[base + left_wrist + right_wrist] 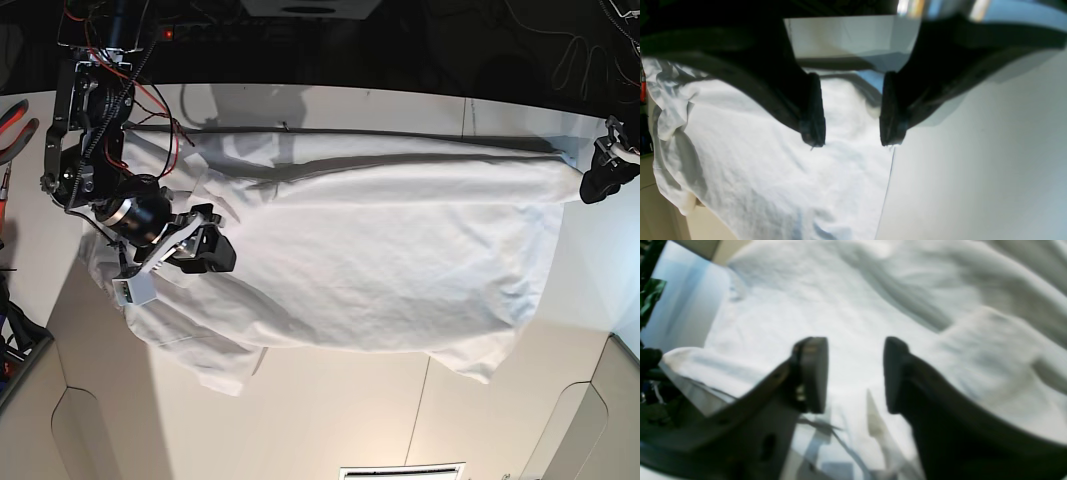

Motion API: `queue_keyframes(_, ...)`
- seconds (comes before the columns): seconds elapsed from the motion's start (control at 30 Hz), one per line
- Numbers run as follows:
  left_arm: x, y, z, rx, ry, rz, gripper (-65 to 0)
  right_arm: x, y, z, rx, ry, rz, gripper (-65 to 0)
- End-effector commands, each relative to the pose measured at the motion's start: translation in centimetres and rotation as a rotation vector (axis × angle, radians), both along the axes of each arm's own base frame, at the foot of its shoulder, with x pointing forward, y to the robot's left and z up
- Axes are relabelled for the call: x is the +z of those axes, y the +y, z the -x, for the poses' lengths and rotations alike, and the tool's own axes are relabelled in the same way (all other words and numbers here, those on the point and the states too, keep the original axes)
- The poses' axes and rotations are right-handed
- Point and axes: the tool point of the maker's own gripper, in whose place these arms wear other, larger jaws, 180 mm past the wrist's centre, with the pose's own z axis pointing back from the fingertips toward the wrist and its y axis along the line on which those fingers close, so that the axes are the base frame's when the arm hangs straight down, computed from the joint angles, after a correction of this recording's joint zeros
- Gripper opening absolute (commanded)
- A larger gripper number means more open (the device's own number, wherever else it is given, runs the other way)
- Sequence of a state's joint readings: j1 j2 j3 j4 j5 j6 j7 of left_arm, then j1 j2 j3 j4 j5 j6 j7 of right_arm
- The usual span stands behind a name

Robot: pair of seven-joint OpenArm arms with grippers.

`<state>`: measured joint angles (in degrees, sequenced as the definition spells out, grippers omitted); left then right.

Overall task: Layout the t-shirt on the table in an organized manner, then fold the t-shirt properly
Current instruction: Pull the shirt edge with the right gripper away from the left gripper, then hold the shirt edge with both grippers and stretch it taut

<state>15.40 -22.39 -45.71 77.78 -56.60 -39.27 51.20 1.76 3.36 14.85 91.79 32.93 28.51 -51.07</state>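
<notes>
The white t-shirt (380,260) lies spread across the white table (330,420), wrinkled, with its long side running left to right. My right gripper (210,250) hovers over the shirt's left part. In the right wrist view this gripper (853,373) is open, with rumpled cloth (873,300) under it and nothing between the fingers. My left gripper (603,180) sits at the shirt's far right edge. In the left wrist view it (852,136) stands open above the shirt's border (773,173), with bare table (973,166) beside it.
Red-handled tools (12,120) lie at the table's far left edge. Red and black wires (110,70) hang around the arm on the left of the base view. A thin seam (425,400) runs across the tabletop in front of the shirt.
</notes>
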Motion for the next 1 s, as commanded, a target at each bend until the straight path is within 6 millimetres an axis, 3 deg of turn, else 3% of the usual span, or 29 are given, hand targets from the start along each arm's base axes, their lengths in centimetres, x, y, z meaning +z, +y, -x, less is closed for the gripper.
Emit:
queue_keyframes(0.0, 1.6, 0.7, -0.7, -0.005, -0.047, -0.021, -34.6, 1.0, -1.0, -0.6, -0.015, -0.03, 0.009, -47.4)
queue_keyframes(0.1, 1.6, 0.7, -0.7, -0.005, -0.048, -0.021, -34.7, 0.2, -3.5, 0.4, -0.061, 0.04, 0.02, -64.4)
queue_keyframes(0.17, 1.8, 0.7, -0.9, -0.004, -0.06, -0.023, -35.8, 0.1, -4.8, 1.0, -0.102, 0.065, -0.015, -65.0)
queue_keyframes(0.23, 1.8, 0.7, -0.9, -0.004, -0.06, -0.023, -45.3, 0.4, -6.0, 1.7, -0.136, 0.064, -0.064, -65.0)
queue_keyframes(0.3, 1.8, 0.7, -0.8, -0.004, -0.059, -0.023, -63.9, 0.5, -7.4, 2.4, -0.165, 0.054, -0.082, -65.0)
queue_keyframes(0.33, 1.8, 0.7, -0.8, -0.005, -0.058, -0.024, -65.0, 0.5, -8.0, 2.8, -0.183, 0.055, -0.09, -65.0)
queue_keyframes(0.5, 1.0, -0.3, -0.9, -0.047, -0.021, -0.021, -65.0, 0.0, -9.7, 4.0, -0.209, 0.069, -0.067, -65.0)
queue_keyframes(0.63, -2.3, -4.3, -1.0, -0.216, 0.124, -0.06, -65.0, -0.6, -9.9, 4.2, -0.204, 0.08, -0.029, -65.0)
queue_keyframes(0.77, -4.2, -7.0, -2.1, -0.341, 0.171, -0.15, -65.0, -1.9, -10.5, 4.4, -0.204, 0.094, 0.084, -65.0)
queue_keyframes(0.97, -6.4, -6.9, -2.0, -0.374, 0.294, -0.291, -65.0, -3.4, -9.7, 5.2, -0.143, 0.122, 0.173, -65.0)
